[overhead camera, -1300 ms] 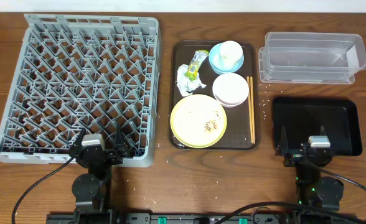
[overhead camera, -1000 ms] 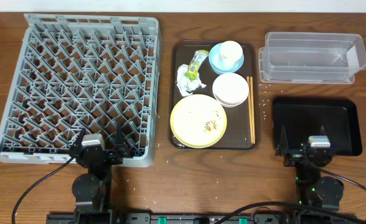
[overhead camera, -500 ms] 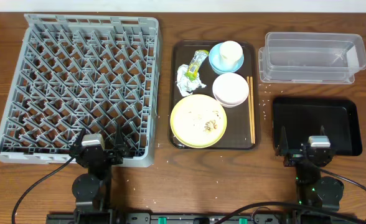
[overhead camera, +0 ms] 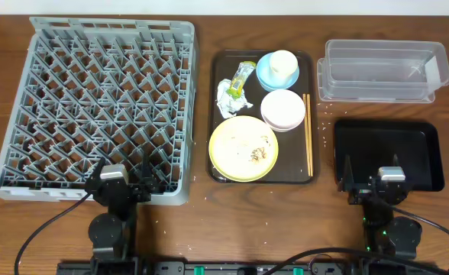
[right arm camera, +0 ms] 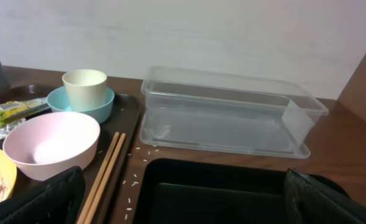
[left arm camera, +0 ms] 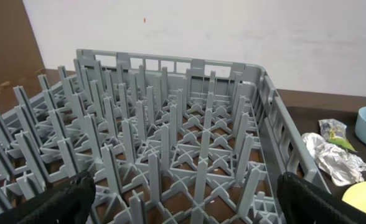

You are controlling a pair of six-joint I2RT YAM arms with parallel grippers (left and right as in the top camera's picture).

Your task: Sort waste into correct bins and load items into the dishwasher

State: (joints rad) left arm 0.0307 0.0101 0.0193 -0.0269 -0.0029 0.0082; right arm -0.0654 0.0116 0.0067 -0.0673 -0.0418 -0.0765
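Grey lattice dish rack (overhead camera: 95, 107), clear rectangular tub (overhead camera: 381, 70), shallow black tray (overhead camera: 387, 149)

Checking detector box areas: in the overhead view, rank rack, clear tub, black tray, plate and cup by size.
1. Rack
2. Tub and black tray: about alike, not ranked
3. Plate
4. Cup

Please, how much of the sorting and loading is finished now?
Done: nothing; the dish rack, clear tub and black tray look empty. In hand: nothing; left tool and right tool are open. Left: snack wrapper, foil wad, white cup, light blue bowl, white bowl and crumb-strewn yellow plate, all on the brown serving tray.
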